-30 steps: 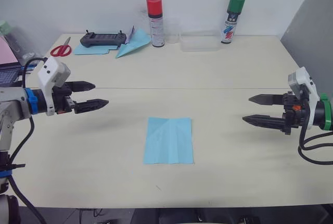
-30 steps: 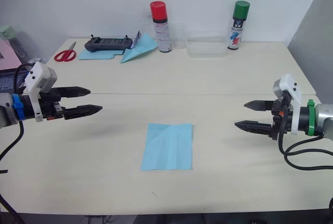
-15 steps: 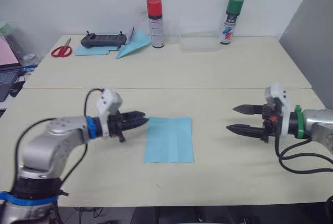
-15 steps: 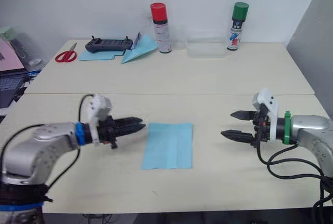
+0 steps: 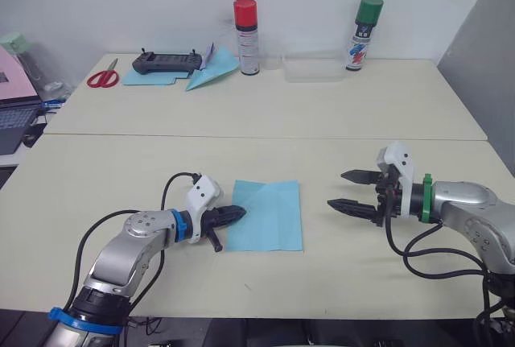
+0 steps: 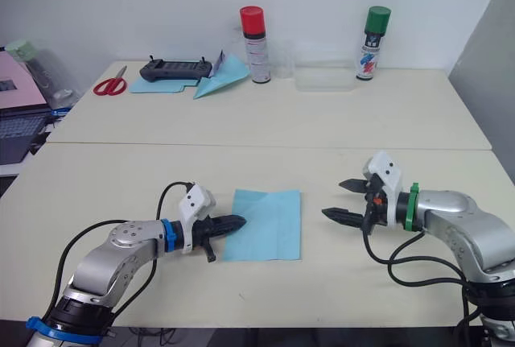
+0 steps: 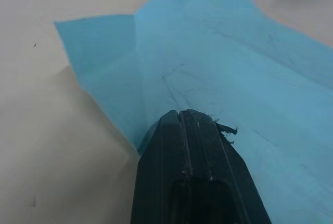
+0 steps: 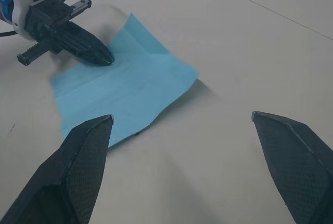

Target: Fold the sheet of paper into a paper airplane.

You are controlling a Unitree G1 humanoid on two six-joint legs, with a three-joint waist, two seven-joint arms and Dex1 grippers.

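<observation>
The sheet of paper (image 5: pixel 269 214) lies flat on the near table, a light-blue rectangle with crease lines. My left gripper (image 5: pixel 239 213) reaches in low from the left with its fingers pressed together. Its tips rest on the sheet's left edge (image 7: pixel 171 78), where the nearby corner curls up a little. Whether paper is caught between the fingers I cannot tell. My right gripper (image 5: pixel 335 189) hovers open a short way to the right of the sheet (image 8: pixel 130 86), pointing at it and holding nothing. The paper airplane is at the back left.
Along the back stand a red-capped spray can (image 5: pixel 246 25), a green-capped one (image 5: pixel 360 33) and a clear box (image 5: pixel 310 67). Back left lie a black controller (image 5: pixel 166 60), red scissors (image 5: pixel 102 79) and the blue paper dart (image 5: pixel 211 69). A laptop (image 5: pixel 12 113) sits at far left.
My left arm swung down and inward to the sheet's left edge while its fingers closed. My right gripper came in toward the sheet, still open. The sheet stayed in place.
</observation>
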